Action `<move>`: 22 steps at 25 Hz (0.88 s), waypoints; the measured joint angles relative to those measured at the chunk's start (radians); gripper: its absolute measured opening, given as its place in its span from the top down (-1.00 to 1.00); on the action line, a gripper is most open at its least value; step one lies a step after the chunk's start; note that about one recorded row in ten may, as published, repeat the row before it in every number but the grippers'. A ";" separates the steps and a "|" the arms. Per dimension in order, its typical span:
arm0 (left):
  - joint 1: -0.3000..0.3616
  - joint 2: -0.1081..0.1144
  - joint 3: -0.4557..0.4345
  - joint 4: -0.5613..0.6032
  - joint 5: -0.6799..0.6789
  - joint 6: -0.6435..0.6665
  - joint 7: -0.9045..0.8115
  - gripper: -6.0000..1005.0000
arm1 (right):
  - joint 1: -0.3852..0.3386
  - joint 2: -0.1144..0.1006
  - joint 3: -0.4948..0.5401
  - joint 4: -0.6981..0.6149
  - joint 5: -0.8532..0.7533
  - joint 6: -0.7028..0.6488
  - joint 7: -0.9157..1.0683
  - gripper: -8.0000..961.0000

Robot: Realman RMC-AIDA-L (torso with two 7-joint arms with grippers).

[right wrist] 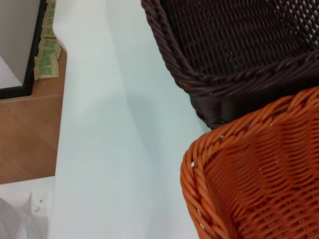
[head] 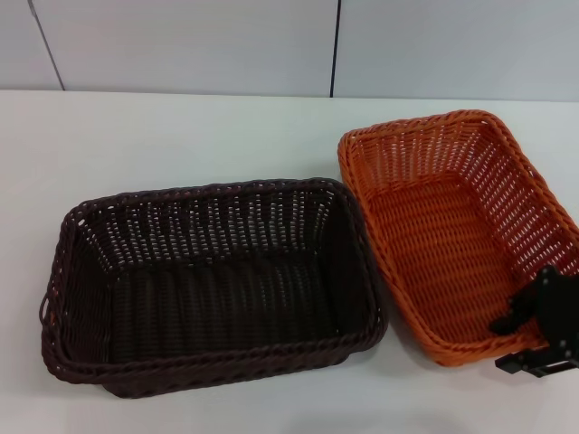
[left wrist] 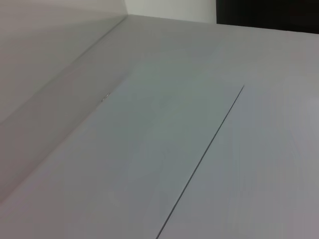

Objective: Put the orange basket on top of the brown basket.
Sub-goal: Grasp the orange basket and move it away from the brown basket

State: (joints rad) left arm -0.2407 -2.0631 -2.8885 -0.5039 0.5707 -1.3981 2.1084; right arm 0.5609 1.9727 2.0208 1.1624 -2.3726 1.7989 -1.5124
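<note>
Two baskets sit on the white table (head: 181,127). The brown basket (head: 208,280) is in the middle, and the orange basket (head: 452,235) sits just beside it on the robot's right, with their rims very close or maybe touching at one corner. The right gripper (head: 540,325) is down at the near corner of the orange basket, at its braided rim, likely because the rim is the easy part to grab for lifting. Its fingers are part open, though I cannot tell if they are closing, and it does not have hold of the rim yet. The orange basket is not yet stacked. The left gripper is out of sight; its camera sees only bare white surfaces.
</note>
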 joint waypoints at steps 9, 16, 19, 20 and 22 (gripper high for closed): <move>0.010 0.000 0.000 0.026 -0.016 -0.028 0.001 -0.30 | -0.002 0.013 -0.004 0.073 0.000 0.010 -0.001 0.16; 0.015 0.000 0.000 0.037 -0.026 -0.048 0.002 -0.30 | 0.005 0.015 -0.028 0.061 -0.014 0.005 -0.002 0.23; 0.017 0.000 0.000 0.038 -0.030 -0.059 0.002 -0.30 | 0.002 0.022 -0.034 0.068 -0.019 0.002 -0.002 0.29; 0.018 0.000 0.000 0.038 -0.030 -0.061 0.002 -0.30 | 0.000 0.025 -0.034 0.073 -0.019 0.002 -0.002 0.31; 0.021 0.000 0.000 0.039 -0.032 -0.063 0.002 -0.30 | -0.003 0.031 -0.034 0.085 -0.020 0.003 -0.002 0.35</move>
State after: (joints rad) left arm -0.2197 -2.0632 -2.8885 -0.4652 0.5385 -1.4616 2.1108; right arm 0.5584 2.0033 1.9865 1.2470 -2.3925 1.8016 -1.5140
